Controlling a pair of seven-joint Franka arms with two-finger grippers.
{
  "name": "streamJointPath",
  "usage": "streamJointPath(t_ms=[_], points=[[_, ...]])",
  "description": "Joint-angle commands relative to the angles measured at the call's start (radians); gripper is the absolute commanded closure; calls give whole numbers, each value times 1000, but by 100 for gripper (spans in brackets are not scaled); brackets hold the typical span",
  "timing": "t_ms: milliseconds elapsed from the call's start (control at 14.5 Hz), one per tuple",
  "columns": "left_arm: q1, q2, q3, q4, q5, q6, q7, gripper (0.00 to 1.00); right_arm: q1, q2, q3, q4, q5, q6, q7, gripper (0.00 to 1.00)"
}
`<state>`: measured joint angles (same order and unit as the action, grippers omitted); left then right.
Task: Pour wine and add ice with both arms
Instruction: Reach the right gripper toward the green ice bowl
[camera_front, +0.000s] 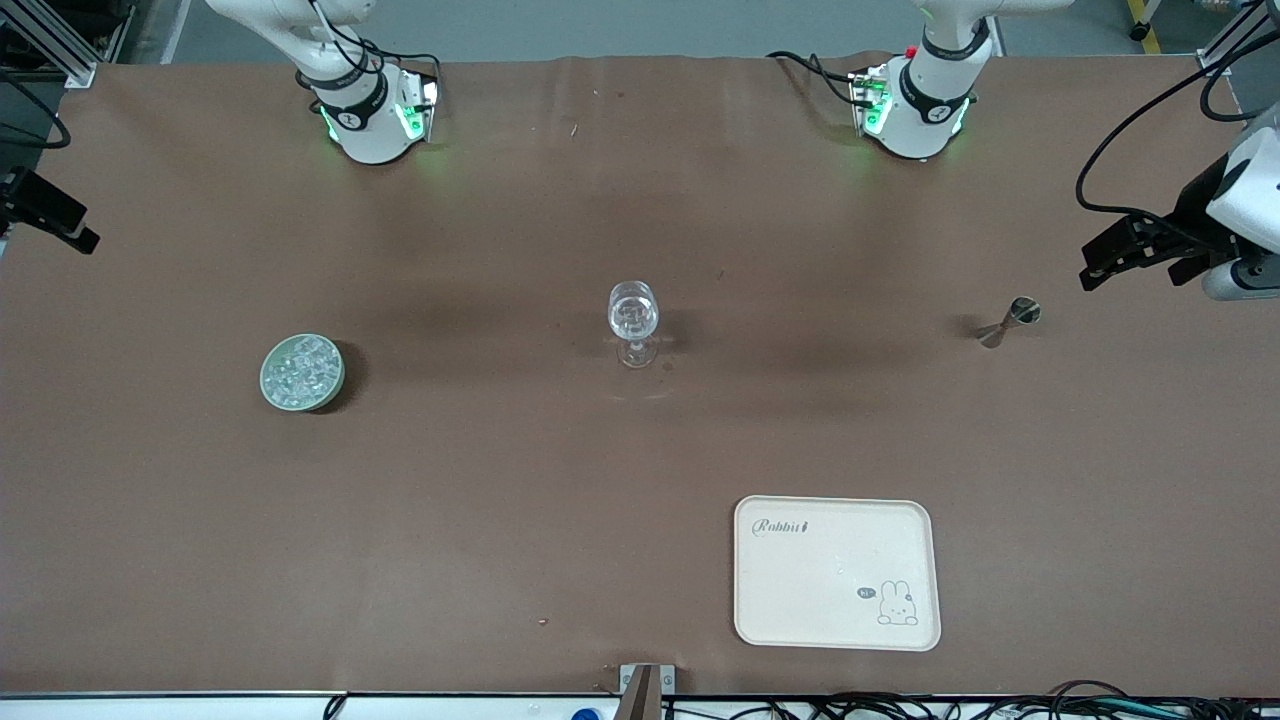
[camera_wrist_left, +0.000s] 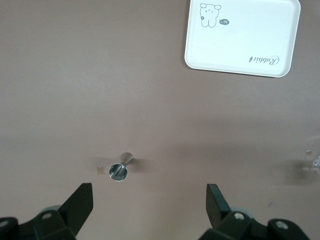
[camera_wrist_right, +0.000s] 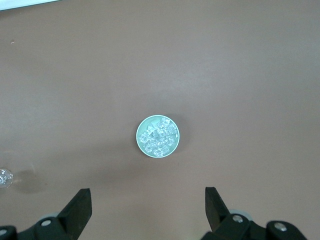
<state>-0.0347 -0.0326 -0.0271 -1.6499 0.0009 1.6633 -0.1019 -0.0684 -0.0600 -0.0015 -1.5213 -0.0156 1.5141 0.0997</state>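
Clear ice (camera_front: 301, 370) fills one bowl (camera_front: 268, 389); one glass (camera_front: 633, 318).

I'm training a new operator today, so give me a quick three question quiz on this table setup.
1. True or false: the ice sits in a green bowl.
2. Which stands nearer the front camera, the wine glass or the cream tray?
3. Multiple choice: the left gripper is A) shut on the metal jigger, B) open above the jigger, C) open over the tray.

Key: 1 true; 2 the tray; 3 B. The right gripper is open above the ice too.
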Motion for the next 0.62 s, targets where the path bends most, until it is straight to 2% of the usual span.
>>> streamJointPath(t_ms=[0, 414, 552], points=[[4, -7, -7, 2, 8, -8, 11, 0, 12, -17, -12, -19, 6, 12, -26, 0], [13, 0, -2, 4, 4, -17, -10, 0, 16, -17, -11, -16, 8, 6, -29, 0], [77, 0, 1, 5, -12, -17, -12, 0, 16, -17, -11, -26, 6, 3, -31, 0]])
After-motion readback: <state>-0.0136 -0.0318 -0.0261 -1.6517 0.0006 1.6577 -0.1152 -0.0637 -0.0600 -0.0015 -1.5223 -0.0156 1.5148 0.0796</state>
